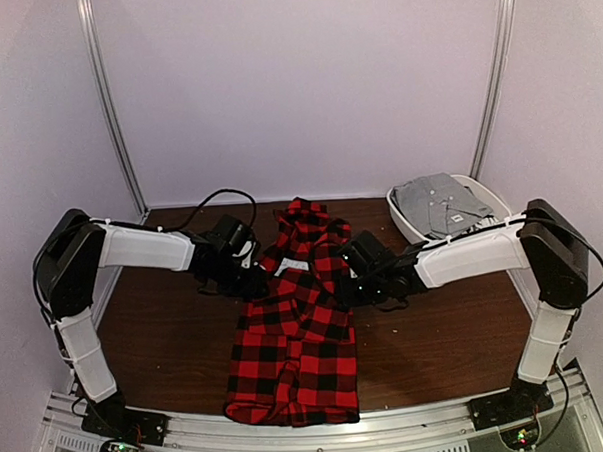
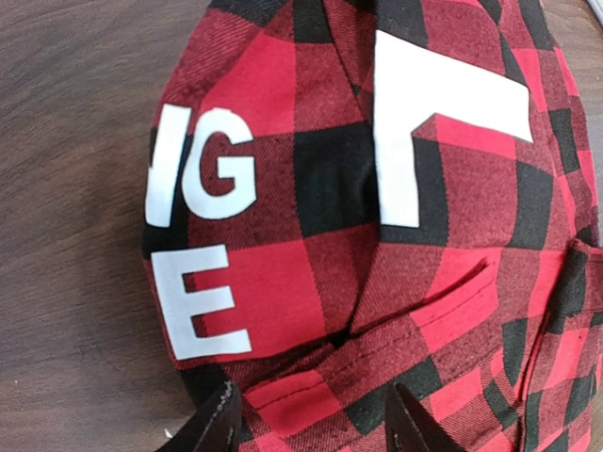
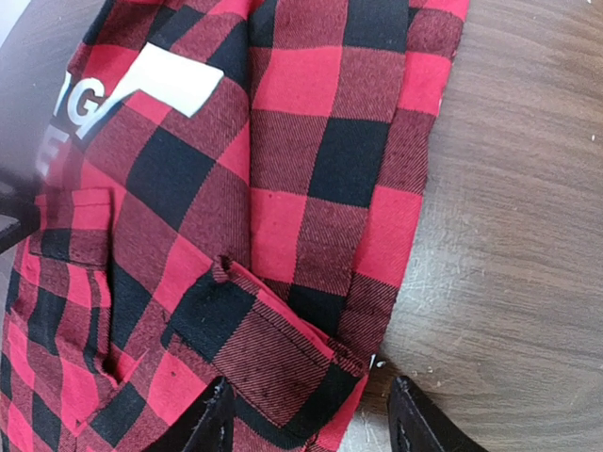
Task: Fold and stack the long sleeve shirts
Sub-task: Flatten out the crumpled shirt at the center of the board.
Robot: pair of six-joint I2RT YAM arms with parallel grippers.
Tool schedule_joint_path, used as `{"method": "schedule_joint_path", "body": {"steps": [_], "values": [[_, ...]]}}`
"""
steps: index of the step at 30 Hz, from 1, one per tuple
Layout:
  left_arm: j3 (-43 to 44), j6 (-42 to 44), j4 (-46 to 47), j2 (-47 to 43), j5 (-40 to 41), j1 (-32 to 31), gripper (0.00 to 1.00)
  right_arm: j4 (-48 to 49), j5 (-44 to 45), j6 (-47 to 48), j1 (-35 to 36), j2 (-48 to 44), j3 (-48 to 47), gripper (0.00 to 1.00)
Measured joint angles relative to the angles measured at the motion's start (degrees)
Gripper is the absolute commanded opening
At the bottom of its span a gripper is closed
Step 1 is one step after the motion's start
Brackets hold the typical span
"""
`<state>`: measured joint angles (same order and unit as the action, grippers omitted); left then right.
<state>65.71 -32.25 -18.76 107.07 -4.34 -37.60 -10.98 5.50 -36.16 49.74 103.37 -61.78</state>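
One long sleeve shirt [image 1: 297, 346], red-and-black check flannel, lies on the brown table [image 1: 176, 342] as a narrow strip running from the back toward the front edge. White printed letters [image 2: 203, 174] show on its cloth [image 2: 311, 188]. My left gripper [image 1: 256, 280] sits at the strip's left edge, its jaws open over a folded seam [image 2: 311, 395]. My right gripper [image 1: 346, 276] sits at the right edge. Its jaws [image 3: 309, 386] are open and straddle a sleeve cuff [image 3: 254, 330] and the shirt's border [image 3: 311, 141]. Neither gripper pinches cloth.
A white basket [image 1: 399, 214] at the back right holds a folded grey collared garment [image 1: 441, 202]. Bare wood shows left and right of the shirt. A metal rail [image 1: 291, 442] runs along the front edge, and pale walls enclose the table.
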Motion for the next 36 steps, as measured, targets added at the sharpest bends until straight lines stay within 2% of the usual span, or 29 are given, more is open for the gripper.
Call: {"method": "schedule_joint_path", "body": {"steps": [17,23,29,36], "values": [[0.0,-0.3,1.1,1.7,-2.0,0.0,0.51,1.1,-2.1,-0.1,0.0,4.4,-1.8,0.56],[-0.4,-0.5,1.1,1.6,-1.8,0.0,0.55,1.4,-2.5,-0.1,0.0,5.2,-2.5,0.54],[-1.2,-0.6,1.2,1.1,-1.2,0.0,0.55,1.5,-2.8,-0.1,0.0,5.3,-2.8,0.47],[-1.4,-0.7,1.1,0.8,-1.2,-1.1,0.48,1.9,-3.6,-0.2,0.0,5.9,-2.8,0.30]]}}
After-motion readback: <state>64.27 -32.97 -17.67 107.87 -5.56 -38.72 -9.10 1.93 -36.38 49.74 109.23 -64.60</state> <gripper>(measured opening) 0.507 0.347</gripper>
